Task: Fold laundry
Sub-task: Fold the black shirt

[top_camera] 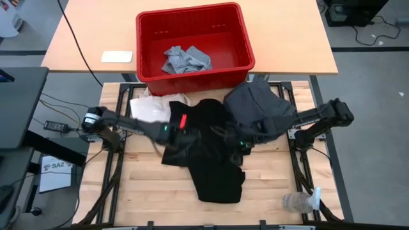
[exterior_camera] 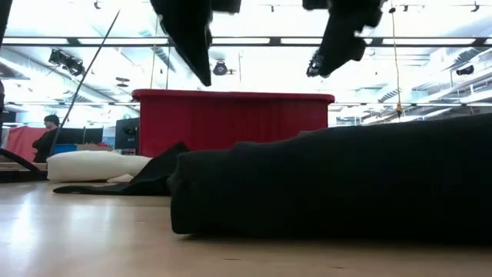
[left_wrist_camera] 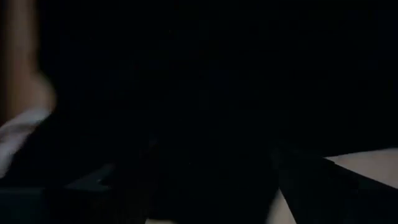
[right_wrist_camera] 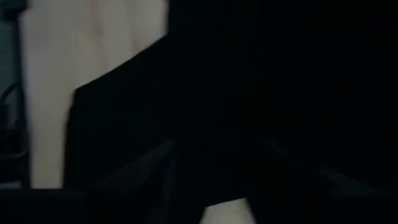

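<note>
From above, the black garment (top_camera: 211, 156) lies spread over the middle of the wooden desk (top_camera: 140, 191), just in front of the red bin (top_camera: 192, 25). Both arms reach in over its upper part: the left hand (top_camera: 171, 133) sits at the edge farthest from the dark grey garment (top_camera: 259, 105), and the right hand (top_camera: 246, 144) at the edge nearest it. That paired placement suits taking or letting go of two sides of one fold, I judge. Both hands are part open, but black fingers on black cloth hide whether either has hold of anything; I cannot tell. A light grey T-shirt (top_camera: 185, 59) lies crumpled inside the bin, and a white cloth (top_camera: 150, 108) rests to the left of the black garment. A clear plastic bottle (top_camera: 299, 202) lies at the desk's near corner, well apart from the bin.

At desk level, the black garment (exterior_camera: 330, 185) is a low mound in front of the bin (exterior_camera: 231, 119), with both arms hanging clear above it, so neither seems to press it down.

The left wrist view shows mostly dark cloth (left_wrist_camera: 205, 112) up close.

The right wrist view shows dark cloth (right_wrist_camera: 261, 93) over bare desk (right_wrist_camera: 93, 50).
</note>
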Available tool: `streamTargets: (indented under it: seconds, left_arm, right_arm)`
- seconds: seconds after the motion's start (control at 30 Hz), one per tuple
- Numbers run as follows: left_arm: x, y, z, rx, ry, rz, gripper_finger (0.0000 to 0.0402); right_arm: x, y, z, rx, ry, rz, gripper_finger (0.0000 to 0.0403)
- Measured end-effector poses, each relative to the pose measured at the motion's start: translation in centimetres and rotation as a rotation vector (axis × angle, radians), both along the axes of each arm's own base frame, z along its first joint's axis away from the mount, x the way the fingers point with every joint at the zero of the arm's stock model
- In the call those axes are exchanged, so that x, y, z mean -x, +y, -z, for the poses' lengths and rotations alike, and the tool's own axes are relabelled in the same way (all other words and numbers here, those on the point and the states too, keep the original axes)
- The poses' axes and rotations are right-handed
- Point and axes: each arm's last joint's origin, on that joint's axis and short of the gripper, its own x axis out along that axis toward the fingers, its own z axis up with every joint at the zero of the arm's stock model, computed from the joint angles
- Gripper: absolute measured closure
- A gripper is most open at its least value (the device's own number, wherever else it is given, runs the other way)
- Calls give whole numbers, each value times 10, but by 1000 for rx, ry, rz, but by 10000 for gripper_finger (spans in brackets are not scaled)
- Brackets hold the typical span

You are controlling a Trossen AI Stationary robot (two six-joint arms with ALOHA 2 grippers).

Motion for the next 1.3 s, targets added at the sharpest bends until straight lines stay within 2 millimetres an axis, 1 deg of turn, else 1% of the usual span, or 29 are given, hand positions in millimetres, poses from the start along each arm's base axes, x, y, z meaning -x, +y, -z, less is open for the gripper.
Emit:
streamTargets:
  seconds: [0.2,0.27,0.37,0.47,0.53,0.63,0.73,0.8,0.87,0.97,1.1,1.2,1.3]
  left_arm:
    - [-1,-69,-8,89,-224,135,118]
    - [-5,-91,-7,112,-299,181,125]
    - [-8,-121,6,137,-332,233,130]
    - [-9,-149,22,183,-354,251,131]
    - [-9,-165,30,226,-379,248,131]
    - [-8,-185,44,239,-387,289,131]
    - [-5,-197,63,198,-337,334,131]
    - [-6,-201,76,161,-316,330,131]
    - [-9,-202,86,130,-307,318,131]
    - [-11,-202,95,113,-294,311,131]
    - [-11,-202,96,91,-304,280,131]
    - [-11,-200,96,68,-322,233,131]
    - [-12,-200,97,60,-327,220,131]
  right_arm:
    - [10,48,-1,6,-48,-105,162]
    - [14,66,2,-16,-82,-132,162]
    - [21,97,8,-61,-190,-204,162]
    - [31,123,20,-107,-282,-304,163]
    - [38,134,27,-124,-306,-298,164]
    - [50,142,36,-87,-283,-264,172]
    - [59,147,42,-14,-253,-315,179]
    - [64,149,44,20,-243,-366,181]
    - [63,153,48,31,-234,-382,181]
    - [53,166,61,35,-190,-396,181]
    - [33,189,73,95,-101,-432,181]
    - [20,198,82,202,-34,-399,180]
    - [8,209,84,210,-32,-365,177]
